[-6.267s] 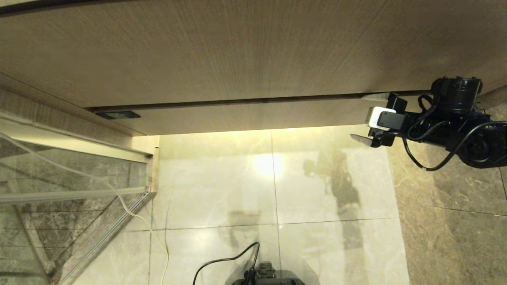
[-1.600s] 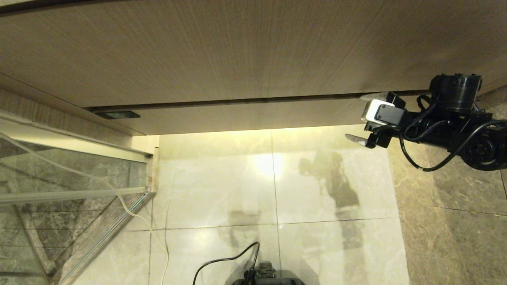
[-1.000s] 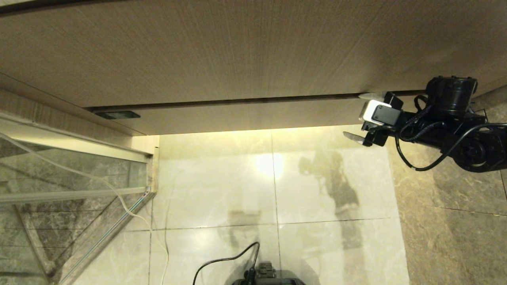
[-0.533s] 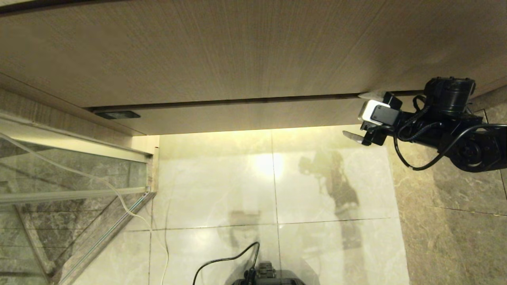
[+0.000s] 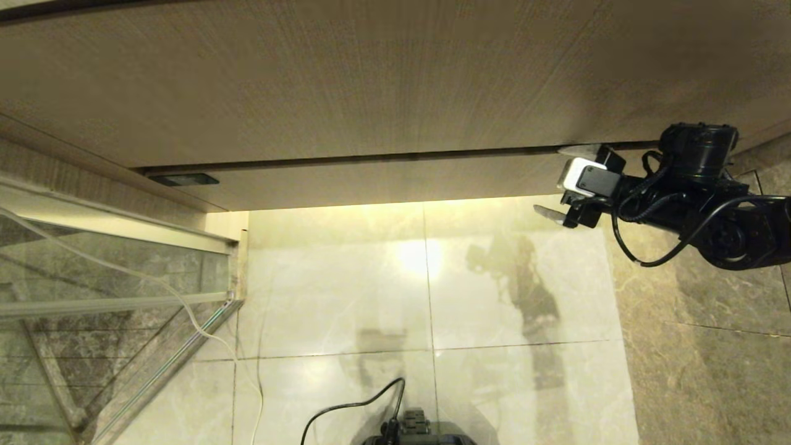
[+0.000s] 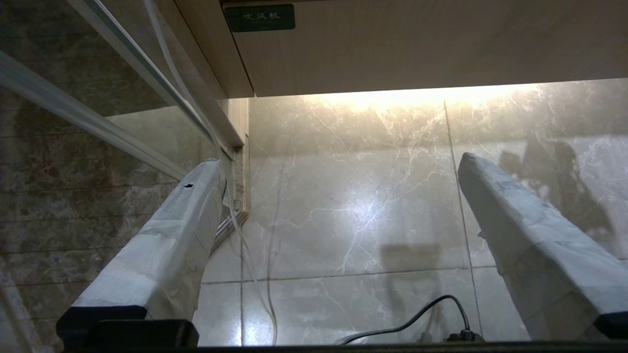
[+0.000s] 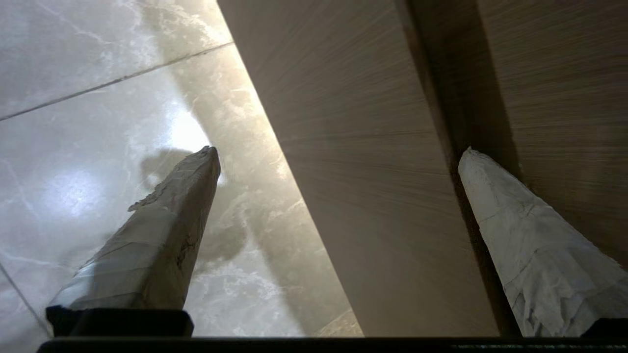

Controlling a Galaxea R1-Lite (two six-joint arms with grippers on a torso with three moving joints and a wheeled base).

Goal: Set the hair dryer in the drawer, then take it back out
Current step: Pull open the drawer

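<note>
Glossy marble floor (image 5: pixel 432 278); closed beige drawer (image 5: pixel 383 182) far; right gripper (image 5: pixel 559 182) spread wide, straddling its right end; left gripper (image 6: pixel 338 235) parked, open

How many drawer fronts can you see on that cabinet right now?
1: the drawer, the shallow strip under the taller panel, shut. The right end effector straddles its right end, open. Others may lie outside the view.

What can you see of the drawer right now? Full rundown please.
The drawer is shut: only its flat, handleless front shows, a wide, shallow strip of light beige wood grain under the taller panel, a dark seam between them. A small dark label sits at its left end. The right gripper is open at its right end, one finger at the seam, one below the front; contact is unclear.
</note>
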